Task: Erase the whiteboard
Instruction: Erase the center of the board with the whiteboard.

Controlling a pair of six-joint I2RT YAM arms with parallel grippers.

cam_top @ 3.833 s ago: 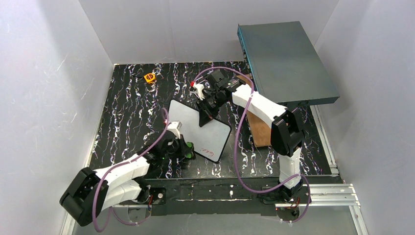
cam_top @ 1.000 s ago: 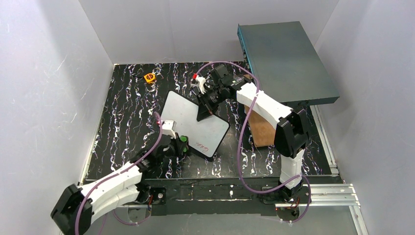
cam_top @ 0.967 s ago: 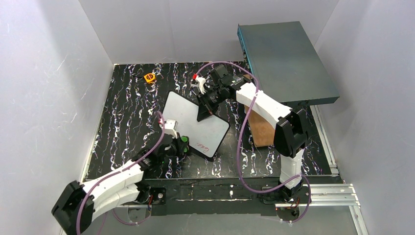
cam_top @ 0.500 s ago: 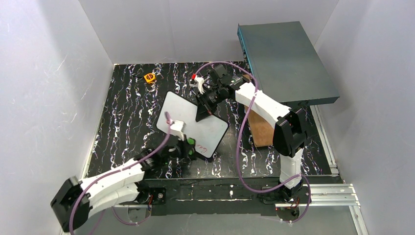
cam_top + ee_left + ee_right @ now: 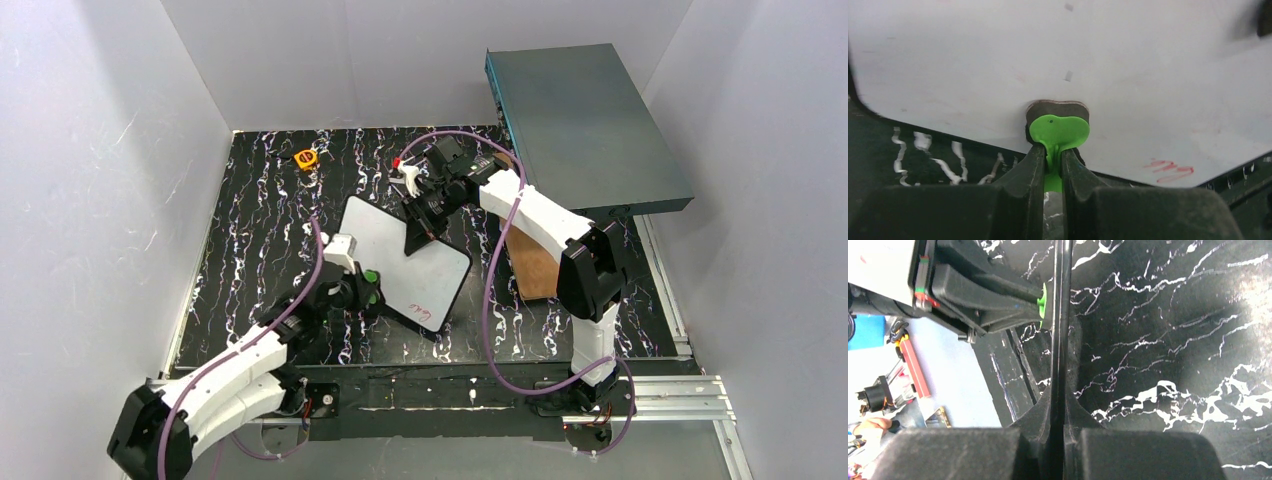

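Note:
The whiteboard point(image 5: 400, 250) stands tilted on the black marbled table, with red handwriting point(image 5: 425, 310) near its near right corner. My right gripper point(image 5: 421, 222) is shut on its top edge; in the right wrist view the board's black frame point(image 5: 1061, 315) runs edge-on between the fingers of that gripper point(image 5: 1058, 395). My left gripper point(image 5: 362, 292) is shut on a green eraser point(image 5: 370, 277) pressed against the lower left part of the board's face. In the left wrist view the eraser point(image 5: 1059, 131) sits on the white face point(image 5: 1098, 60), left of the red marks point(image 5: 1170, 170), held by the gripper point(image 5: 1053, 152).
A large grey-teal metal box point(image 5: 580, 125) stands at the back right, with a brown wooden board point(image 5: 530, 265) leaning below it. A yellow tape measure point(image 5: 305, 158) lies at the back left. White walls enclose the table. A metal rail point(image 5: 660, 395) runs along the near edge.
My left gripper with the eraser has slid left and a little up across the board's lower face. The board has shifted slightly. The right gripper keeps its hold on the top edge.

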